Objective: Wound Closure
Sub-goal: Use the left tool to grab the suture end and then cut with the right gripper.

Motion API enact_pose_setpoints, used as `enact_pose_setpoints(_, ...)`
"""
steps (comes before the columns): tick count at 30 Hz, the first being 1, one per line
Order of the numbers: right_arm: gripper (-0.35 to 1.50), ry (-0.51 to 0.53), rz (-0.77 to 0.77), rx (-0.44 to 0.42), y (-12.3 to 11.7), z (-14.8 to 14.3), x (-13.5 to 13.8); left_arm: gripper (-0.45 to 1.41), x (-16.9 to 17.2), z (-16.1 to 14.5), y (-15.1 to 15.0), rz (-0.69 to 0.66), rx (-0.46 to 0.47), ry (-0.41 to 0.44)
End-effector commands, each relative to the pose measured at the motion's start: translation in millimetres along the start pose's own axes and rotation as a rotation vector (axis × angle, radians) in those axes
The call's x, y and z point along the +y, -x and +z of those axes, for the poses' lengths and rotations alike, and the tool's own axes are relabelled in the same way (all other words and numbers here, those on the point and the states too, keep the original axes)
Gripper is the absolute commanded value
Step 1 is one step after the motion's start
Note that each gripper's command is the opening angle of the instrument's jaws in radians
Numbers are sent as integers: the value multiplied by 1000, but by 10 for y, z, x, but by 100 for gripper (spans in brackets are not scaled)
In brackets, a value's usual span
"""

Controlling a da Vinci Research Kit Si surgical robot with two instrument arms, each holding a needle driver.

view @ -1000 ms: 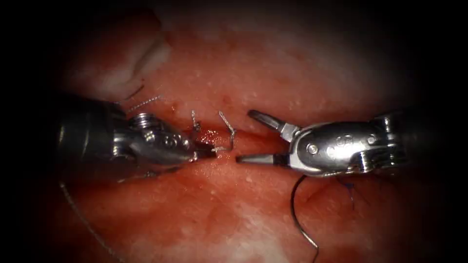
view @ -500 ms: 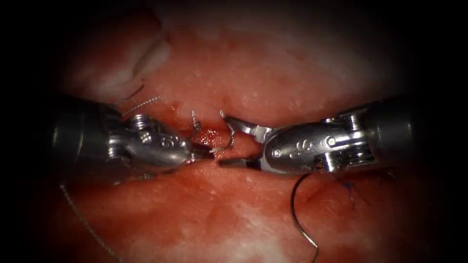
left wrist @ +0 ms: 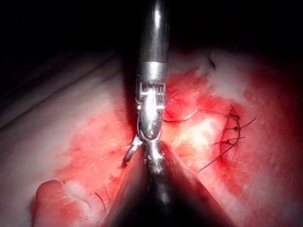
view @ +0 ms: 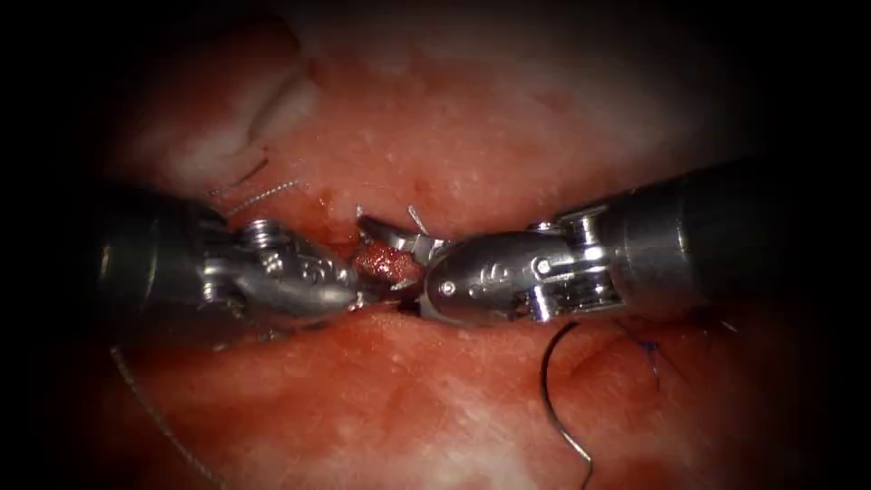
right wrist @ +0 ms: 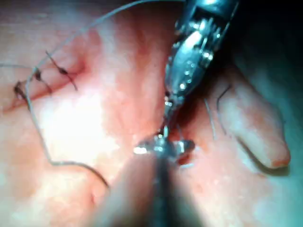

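Observation:
The cut (view: 386, 261) runs across the tissue (view: 435, 136), wet with red fluid. My left tool (view: 372, 290) comes in from the left, its jaws shut on a short pale thread end at the cut. My right tool (view: 392, 268) reaches in from the right with its jaws open, one above and one below the thread ends (view: 415, 218) at the stitch, holding nothing. The dark curved needle (view: 547, 390) lies loose on the tissue below the right tool, held by neither tool. The right tool's body (left wrist: 151, 113) and the left tool's body (right wrist: 189, 66) meet tip to tip.
A braided thread (view: 263, 192) lies above the left tool, and a long strand (view: 154, 413) runs off below it. Earlier stitches (view: 649, 349) (left wrist: 232, 127) sit along the cut to the right. A pale fold of tissue (view: 272, 100) rises at the upper left.
The right tool has moved left along the cut with its jaws open, until they straddle the thread ends beside the left tool's tip. The left tool and the needle stayed in place.

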Motion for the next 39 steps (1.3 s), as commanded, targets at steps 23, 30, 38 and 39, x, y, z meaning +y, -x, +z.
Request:
enact_pose_setpoints(23, 84, -64, -78, 19, 1, -3, -5, -45, 2, 7, 3, 5, -2, 13)
enact_pose_setpoints(30, 138, -19, -44, 13, -11, -41, 0, -45, 4, 2, 6, 7, -1, 22)
enact_pose_setpoints(38, 140, 14, -28, 1, -6, -69, 7, -45, 8, -13, 27, 23, 0, 39)
enact_pose_setpoints(39, 140, 13, -28, 2, -6, -69, 7, -45, 8, -15, 31, 28, -2, 42)
